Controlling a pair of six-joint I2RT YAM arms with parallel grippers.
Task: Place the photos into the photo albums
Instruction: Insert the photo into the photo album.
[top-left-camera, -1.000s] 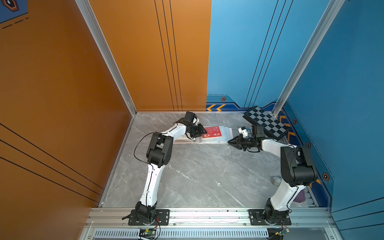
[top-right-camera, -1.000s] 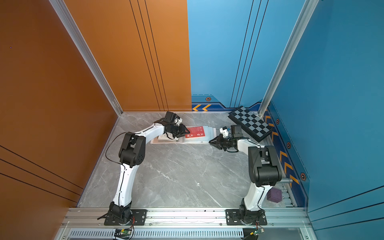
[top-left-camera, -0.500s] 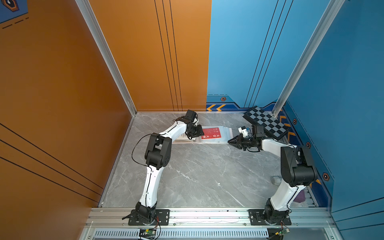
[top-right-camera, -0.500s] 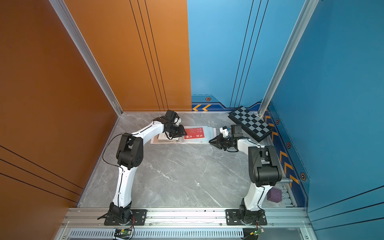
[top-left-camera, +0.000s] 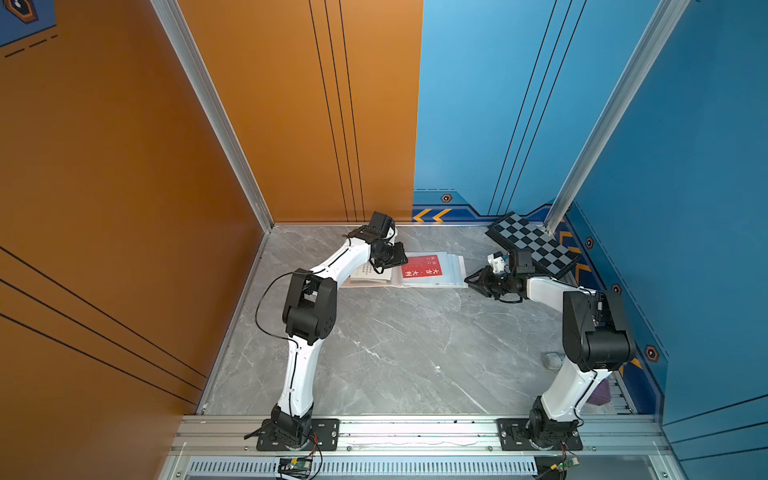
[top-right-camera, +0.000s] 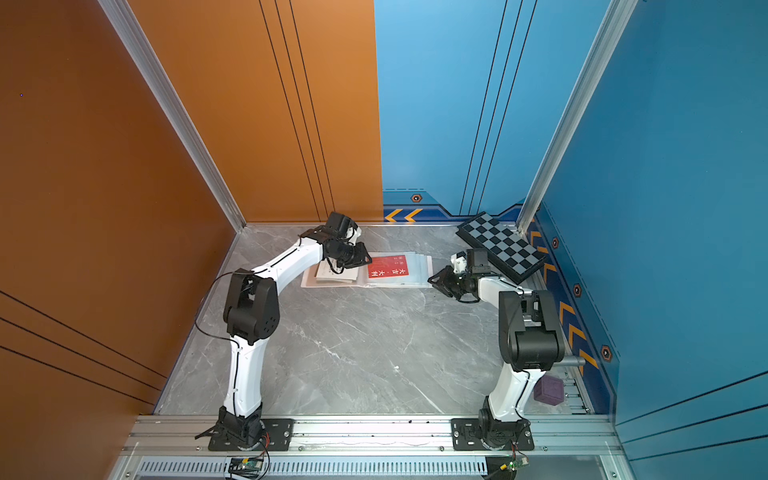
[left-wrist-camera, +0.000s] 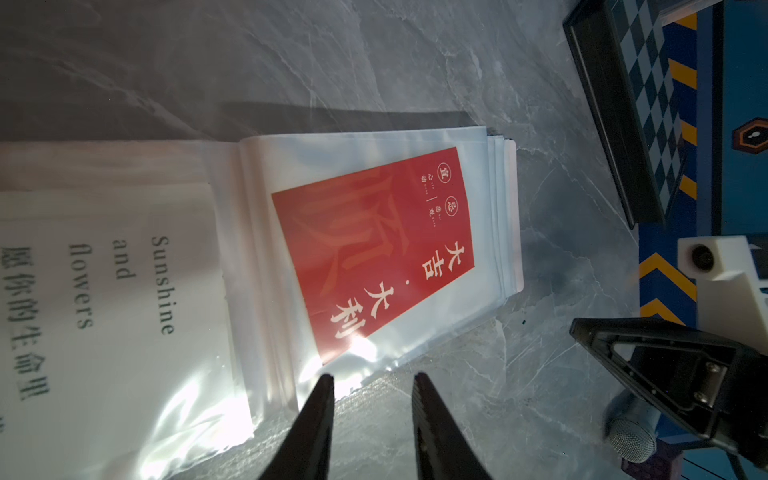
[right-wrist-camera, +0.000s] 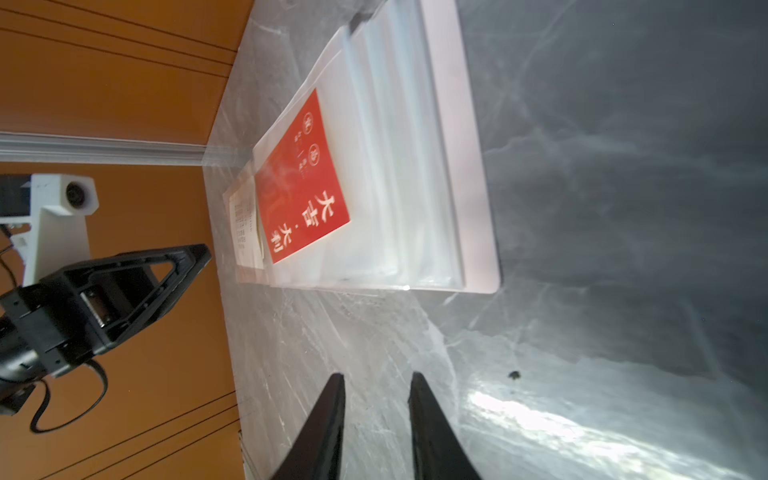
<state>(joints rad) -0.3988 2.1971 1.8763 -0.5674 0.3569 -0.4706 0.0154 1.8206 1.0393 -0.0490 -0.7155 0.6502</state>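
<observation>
Top views both show a grey marble worktop (top-left-camera: 395, 353) walled in orange and blue, with two white-and-black arms reaching in from the near rail. A black-and-grey checkered board (top-left-camera: 536, 245) lies at the far right corner.

Far centre, between the arms, the photo album (top-left-camera: 453, 268) lies open and flat, its clear bluish sleeve pages stacked on a pale cover. A red card (top-left-camera: 422, 266) with white Chinese characters sits skewed on the right-hand page, apparently under the top film. A white card (left-wrist-camera: 124, 291) printed "Sunshine and flowers" lies on the left-hand page; glare hides whether it is sleeved.

The left hand (left-wrist-camera: 373, 377) hovers at the sleeve's near edge, just beside the red card's corner, fingers parted and empty. The right hand (right-wrist-camera: 376, 376) hovers over bare worktop just beside the album's outer edge, fingers also parted and empty.

Judging by looks, the cards are light, thin and fairly stiff, best pinched by a free edge or corner. The sleeves look soft, slippery and crease-prone, and the light album would likely slide unless one hand pins it.
</observation>
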